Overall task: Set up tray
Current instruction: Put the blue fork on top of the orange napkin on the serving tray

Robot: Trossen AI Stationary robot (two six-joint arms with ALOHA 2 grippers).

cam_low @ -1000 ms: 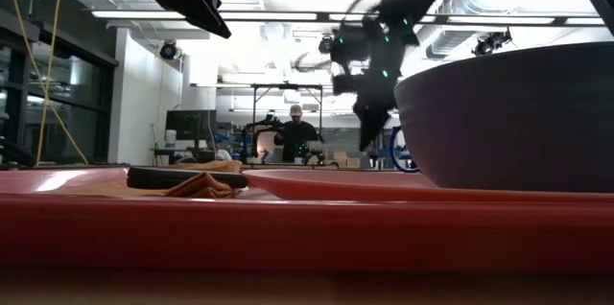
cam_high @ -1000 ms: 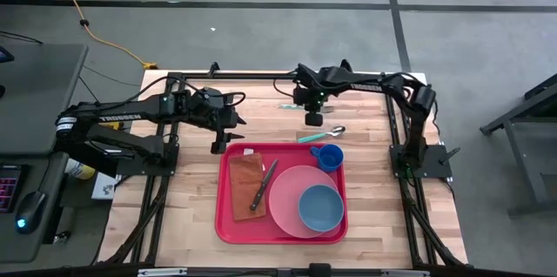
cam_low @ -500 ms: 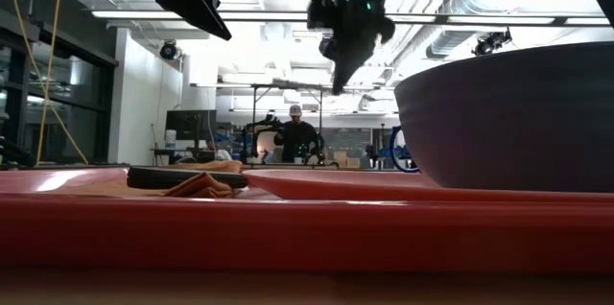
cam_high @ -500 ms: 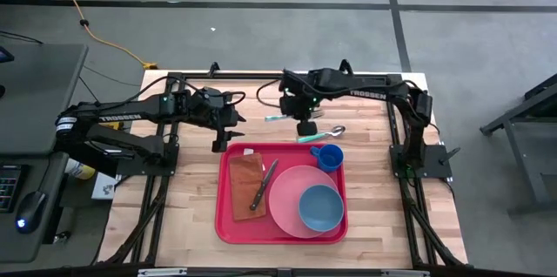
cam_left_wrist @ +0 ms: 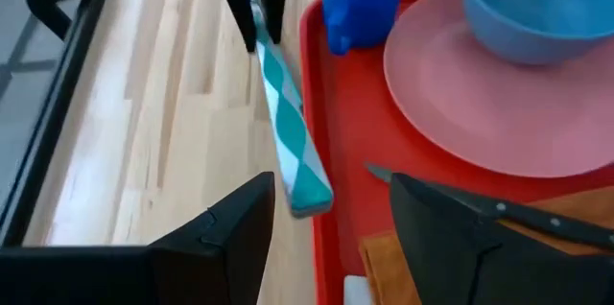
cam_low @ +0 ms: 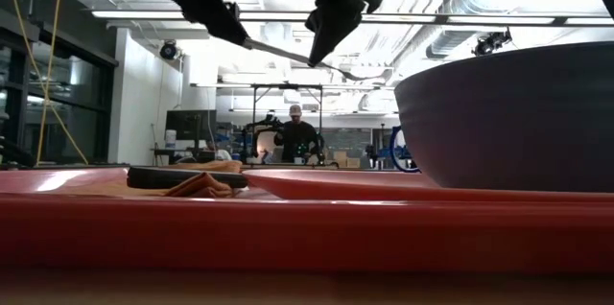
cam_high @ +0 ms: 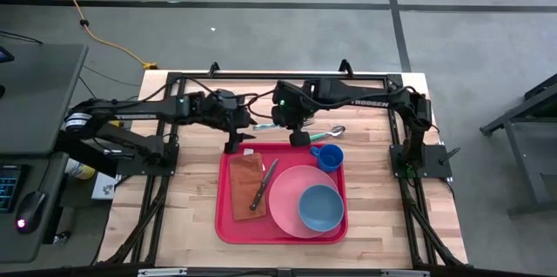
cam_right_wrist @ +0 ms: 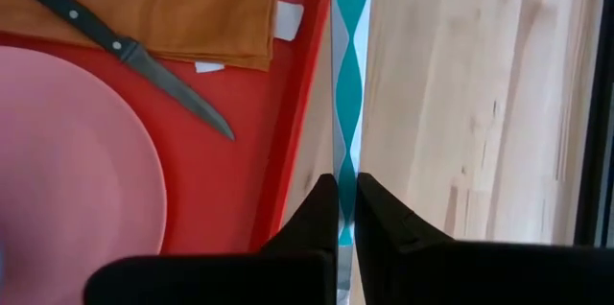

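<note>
My right gripper (cam_high: 295,131) is shut on a utensil with a teal-and-white handle (cam_high: 264,125), held in the air over the table just beyond the far rim of the red tray (cam_high: 223,216). The handle points toward my left gripper (cam_high: 236,139), which is open. In the left wrist view the handle's free end (cam_left_wrist: 307,195) lies between the left fingers, apart from both. The tray holds a brown napkin (cam_high: 245,186) with a black-handled knife (cam_high: 264,185), a pink plate (cam_high: 287,192) with a blue bowl (cam_high: 320,207), and a blue cup (cam_high: 328,156). My right gripper pinches the utensil between its two fingers, on the handle (cam_right_wrist: 346,166) at the end away from the free tip. The fingers slant down from above and lie across it. The utensil is lifted clear and about level, handle toward the table's left; its working end shows past the gripper, to the right.
A spoon with a teal handle (cam_high: 324,133) lies on the wood beyond the cup, right of my right gripper. A black frame (cam_high: 261,77) runs along the table's far edge and sides. In the low view the tray's rim (cam_low: 288,228) and the bowl (cam_low: 508,123) fill the foreground.
My right gripper has risen from the far part of the table with the utensil and carried it toward the table's left and near side, rolling somewhat, up to my left gripper. My left gripper has gone a little toward the right and down and stays open.
</note>
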